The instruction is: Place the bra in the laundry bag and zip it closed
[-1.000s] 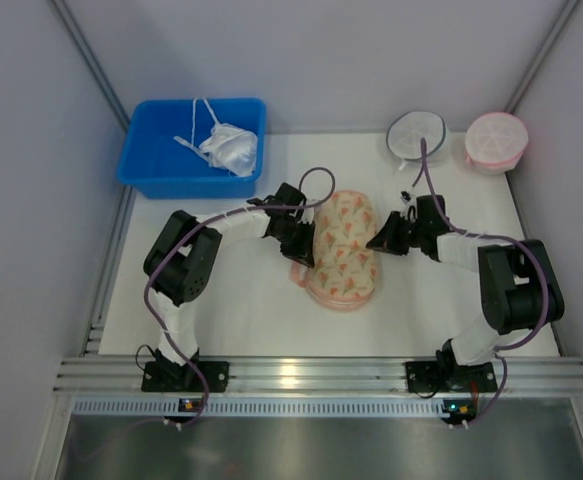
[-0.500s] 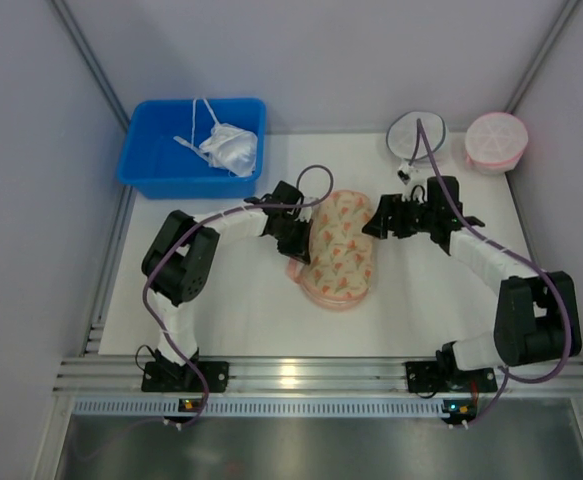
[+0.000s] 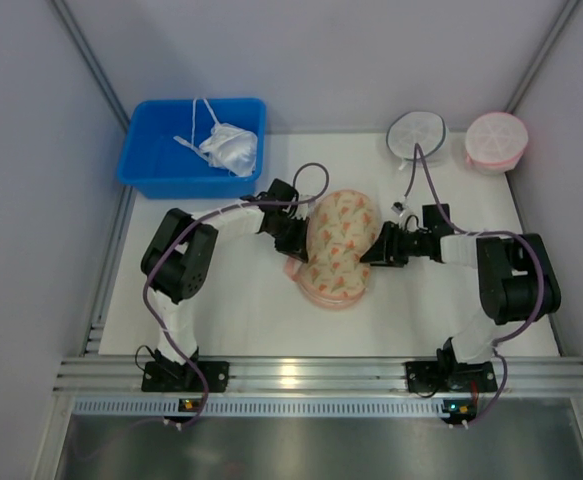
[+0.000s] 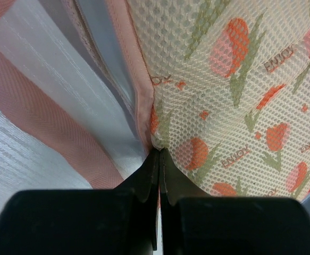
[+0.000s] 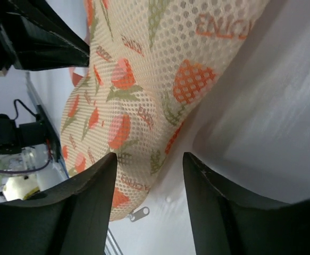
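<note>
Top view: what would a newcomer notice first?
The peach floral laundry bag at mid-table: the left gripper pinches its left rim, the right gripper sits open at its right side. Next, the bright blue bin at back left holding a white bra.

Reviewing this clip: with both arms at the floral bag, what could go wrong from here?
1. The left gripper is shut on only a thin bit of the laundry bag at its rim seam; a pull may slip it free.
2. The right gripper is open against the bag's mesh side, while a small metal tab, likely the zipper pull, lies lower down; closing here may grab fabric instead.
</note>
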